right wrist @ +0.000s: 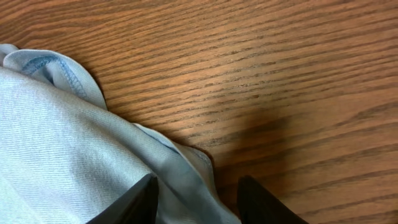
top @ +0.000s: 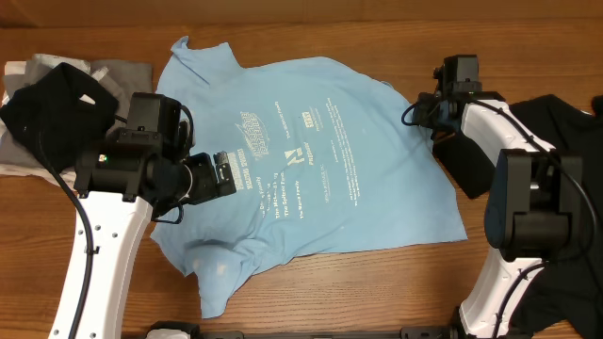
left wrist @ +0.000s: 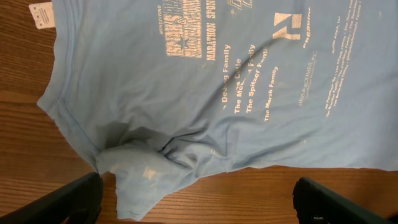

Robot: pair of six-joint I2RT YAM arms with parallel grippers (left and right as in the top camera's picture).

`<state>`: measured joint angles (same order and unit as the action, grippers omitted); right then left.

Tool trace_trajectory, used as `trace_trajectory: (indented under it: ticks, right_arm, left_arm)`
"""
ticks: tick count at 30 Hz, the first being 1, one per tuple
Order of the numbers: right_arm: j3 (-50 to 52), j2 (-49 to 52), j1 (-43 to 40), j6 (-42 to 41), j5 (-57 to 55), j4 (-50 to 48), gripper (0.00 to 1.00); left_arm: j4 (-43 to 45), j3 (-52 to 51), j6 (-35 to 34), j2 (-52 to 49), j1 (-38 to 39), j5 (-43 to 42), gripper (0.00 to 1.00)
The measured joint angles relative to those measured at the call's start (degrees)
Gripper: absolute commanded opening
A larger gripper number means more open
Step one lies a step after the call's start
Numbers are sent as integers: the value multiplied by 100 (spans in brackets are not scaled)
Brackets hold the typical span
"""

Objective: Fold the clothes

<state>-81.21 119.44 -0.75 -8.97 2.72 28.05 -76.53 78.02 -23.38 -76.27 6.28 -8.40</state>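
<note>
Only overhead, black garment (top: 570, 127), whole T-shirt (top: 311, 160)

Jaws wide on left arm (top: 104, 235), perhaps half-parted on right arm (top: 528, 202).

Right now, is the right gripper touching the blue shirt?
Cannot tell. In the right wrist view the shirt lies between the fingers of the right gripper, but neither contact nor gap shows plainly.

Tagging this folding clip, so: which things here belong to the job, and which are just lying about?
Job: light blue T-shirt, spread out mid-table.
Lying about: black garment at right; grey-and-black heap, far left; wooden table.
</note>
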Motion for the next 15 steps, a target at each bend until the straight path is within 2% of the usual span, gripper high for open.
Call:
trace_trajectory:
  ticks: [5, 15]
  right_arm:
    - [0, 0, -2, 7, -7, -96, 41]
    - [0, 11, 0, 7, -15, -133, 41]
  left_arm:
    - [7, 0, 0, 0, 0, 0, 100]
    - [7, 0, 0, 0, 0, 0, 100]
